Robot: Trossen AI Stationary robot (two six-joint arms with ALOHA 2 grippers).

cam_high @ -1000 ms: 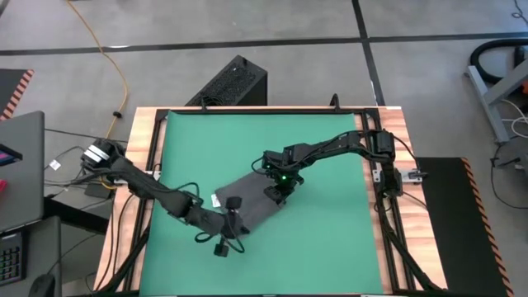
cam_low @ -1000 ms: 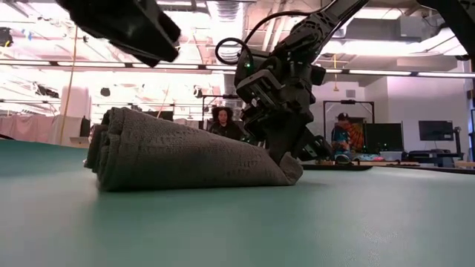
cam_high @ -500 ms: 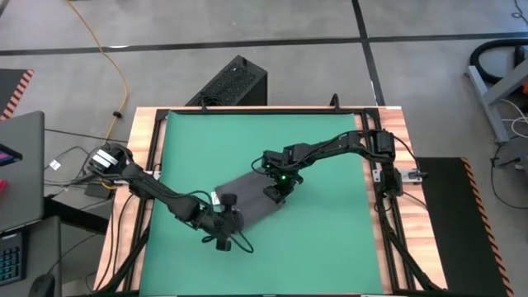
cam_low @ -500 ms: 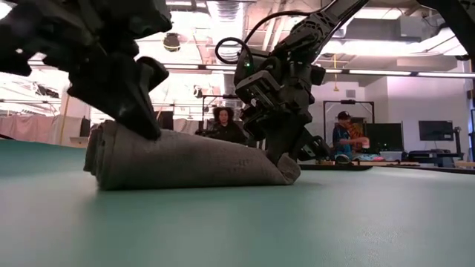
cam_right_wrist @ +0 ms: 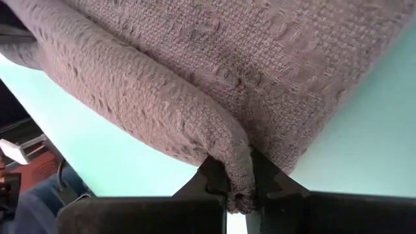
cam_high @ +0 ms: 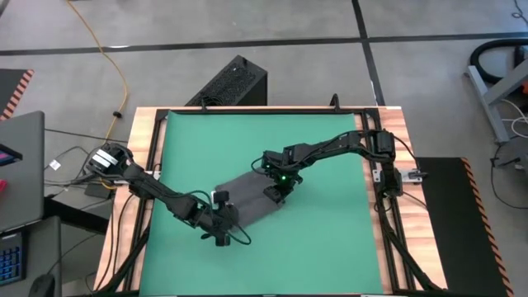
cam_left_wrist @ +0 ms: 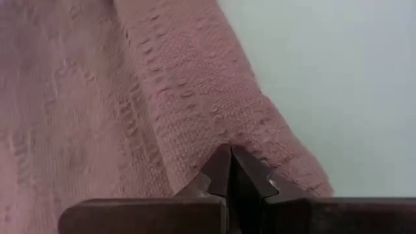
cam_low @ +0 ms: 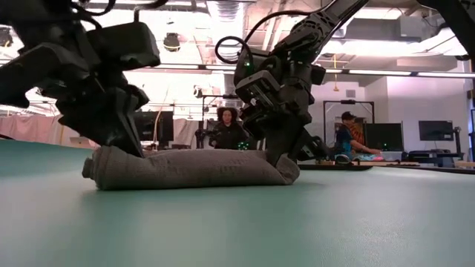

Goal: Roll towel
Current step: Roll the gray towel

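Towel [cam_high: 252,198] lies between grippers: left gripper [cam_high: 221,216] closed, pressing one end; right gripper [cam_high: 276,188] pinching other.

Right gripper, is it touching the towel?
Touching. The right wrist view shows the right gripper pinching a fold of the towel between its fingers.

- A green mat [cam_high: 330,206] covers the wooden table [cam_high: 400,132].
- A black box [cam_high: 233,82] sits on the floor just beyond the table's far edge.
- A yellow cable [cam_high: 111,58] crosses the floor.
- Two people [cam_low: 230,127] sit in the room behind.
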